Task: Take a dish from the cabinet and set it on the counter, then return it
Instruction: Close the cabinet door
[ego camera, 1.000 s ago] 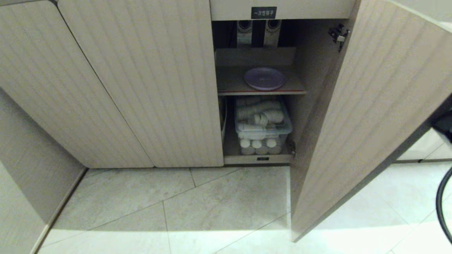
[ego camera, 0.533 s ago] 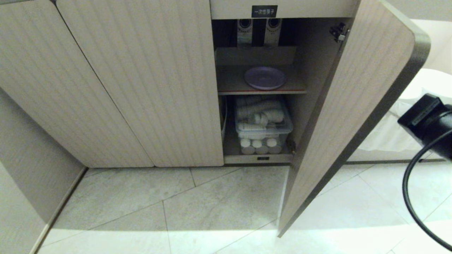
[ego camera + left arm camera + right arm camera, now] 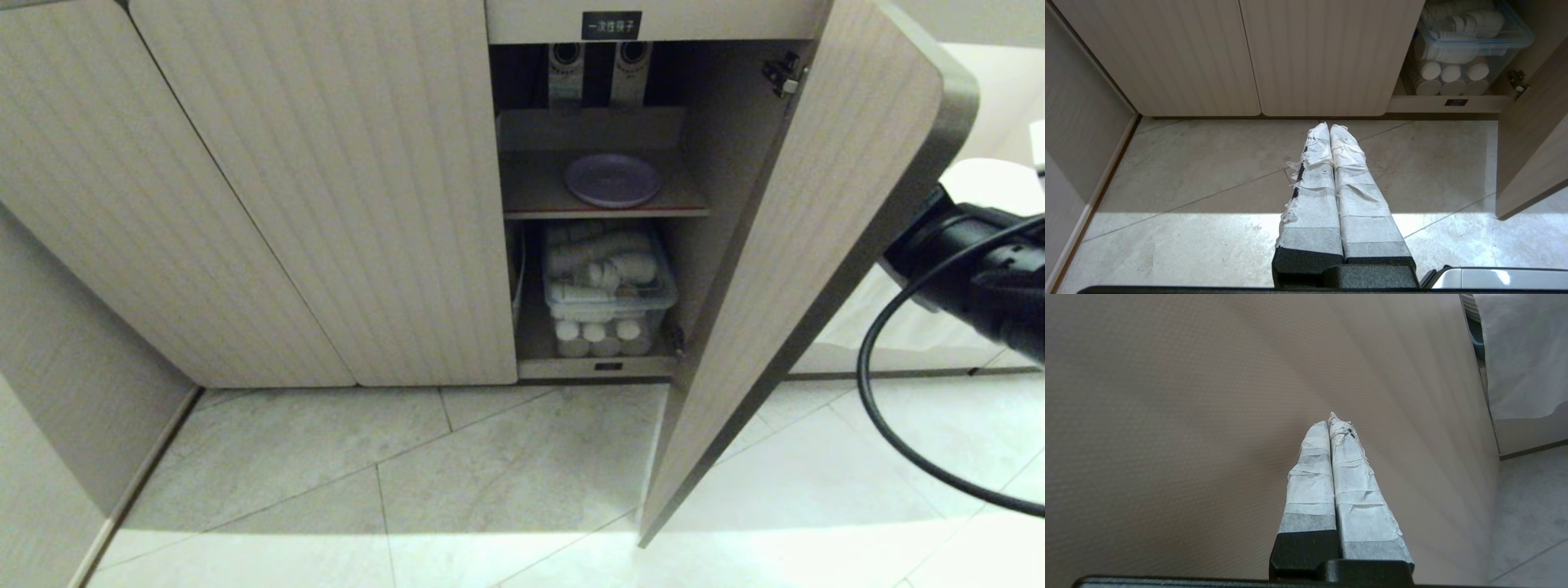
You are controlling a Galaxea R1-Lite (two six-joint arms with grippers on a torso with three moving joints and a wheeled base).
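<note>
Beige low cabinet (image 3: 326, 188) with vertically ribbed, round-cornered doors fills the upper two-thirds of the head view; two doors on the left are shut, the right-hand ribbed door (image 3: 808, 269) stands swung open, its dark edge running from upper right down to lower centre. Pale grey stone-tile floor (image 3: 457, 482) covers the bottom third. White cloth-draped surface (image 3: 988, 184) shows at the right edge behind the open door. Right arm, black with a looping black cable (image 3: 898, 425), comes in at mid-right, just behind the door's outer edge. Right gripper (image 3: 1329, 424): in its wrist view the two white-tape-wrapped fingers are pressed flat together, nothing between them, tips right up against the ribbed beige front face of the door; contact can't be confirmed. Left gripper (image 3: 1329, 130): taped fingers likewise pressed together, empty, hanging above the floor in front of the shut doors, well apart from the open compartment. Inside the compartment, upper centre of the head view: red-edged shelf (image 3: 604, 212) carries the round, shallow lavender plastic plate (image 3: 612, 180), lying flat, slightly right of the shelf's middle, untouched. Below it, a clear plastic storage bin with blue-tinted rim (image 3: 608, 298) holds white rolled items and white round caps. Small black label with white Chinese characters (image 3: 611, 25) sits on the beige strip above the opening. Metal hinge (image 3: 782, 73) at the door's upper inner corner.
</note>
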